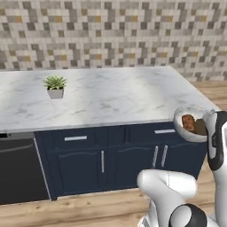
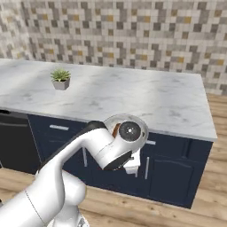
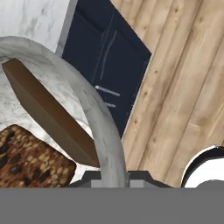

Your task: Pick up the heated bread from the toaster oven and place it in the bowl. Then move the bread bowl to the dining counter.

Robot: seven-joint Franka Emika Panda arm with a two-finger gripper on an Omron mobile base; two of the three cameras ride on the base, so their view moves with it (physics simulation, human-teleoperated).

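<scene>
My gripper [image 3: 114,178] is shut on the rim of the pale grey-white bowl [image 3: 98,127], which it holds in the air in front of the navy drawers. In the bowl lies the heated bread [image 3: 26,162], a rough crusty orange-brown lump, with a darker flat brown piece [image 3: 50,114] leaning beside it. The left base view shows the bowl [image 1: 182,127] at the right, level with the front edge of the dining counter [image 1: 111,95], the bread [image 1: 188,122] inside it and the gripper [image 1: 206,133] at its right rim. In the right base view my wrist covers most of the bowl [image 2: 142,125]. The toaster oven is out of view.
A small potted plant [image 1: 55,87] stands on the dining counter's left part [image 2: 60,79]. A black appliance front [image 1: 17,170] sits left of the navy drawers [image 1: 102,164]. Wooden floor [image 3: 183,96] lies below, and mosaic tiles [image 1: 111,31] back the counter.
</scene>
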